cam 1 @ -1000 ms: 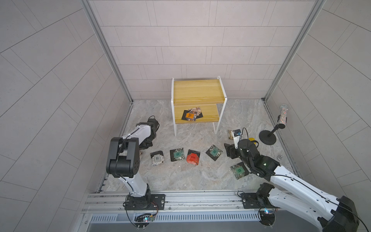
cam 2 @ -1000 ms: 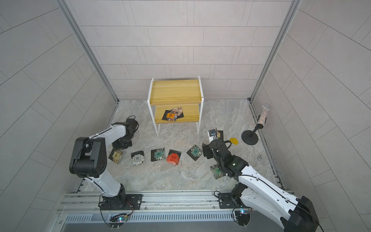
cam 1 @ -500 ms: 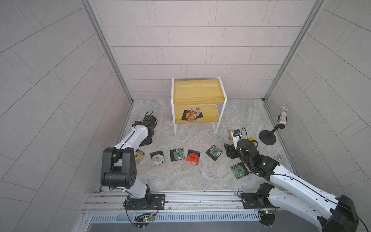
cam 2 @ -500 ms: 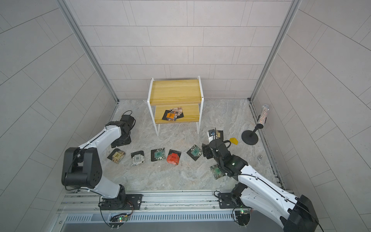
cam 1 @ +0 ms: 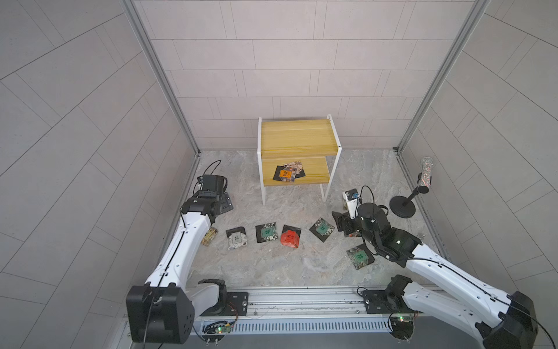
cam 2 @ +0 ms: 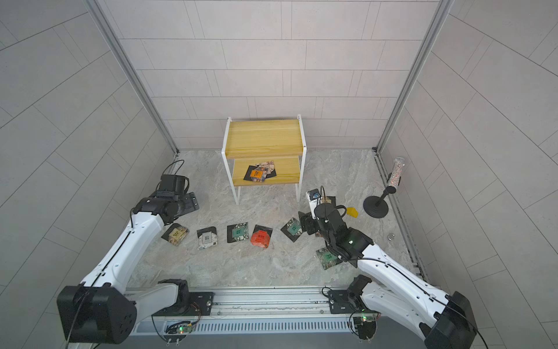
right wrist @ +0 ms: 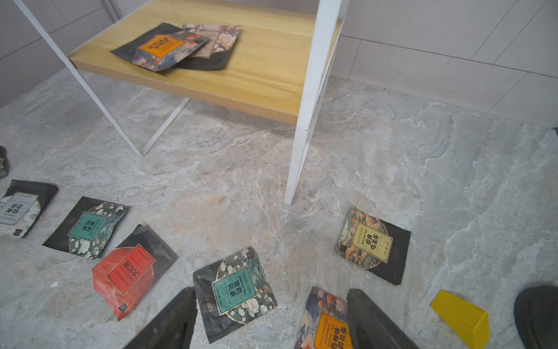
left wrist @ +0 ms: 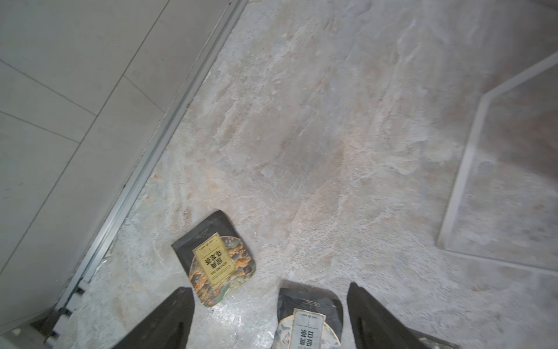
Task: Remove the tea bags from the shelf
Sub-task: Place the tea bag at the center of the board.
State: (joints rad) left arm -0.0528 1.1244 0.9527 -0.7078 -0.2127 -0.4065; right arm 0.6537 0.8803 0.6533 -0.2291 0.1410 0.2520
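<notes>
Well, we see most tea bags (cam 2: 261, 237) off, a small pile (cam 1: 288, 174) left on the shelf (cam 1: 297, 137), left gripper (left wrist: 268, 288) and right gripper (right wrist: 270, 290) spread empty.

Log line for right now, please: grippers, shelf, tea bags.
left gripper: open, empty | right gripper: open, empty | shelf: tea bags piled on lower board | floor: more tea bags lying flat

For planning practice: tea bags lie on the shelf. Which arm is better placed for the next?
Likely right: the right gripper, open, faces the shelf and bags; the left gripper faces floor by the wall.
</notes>
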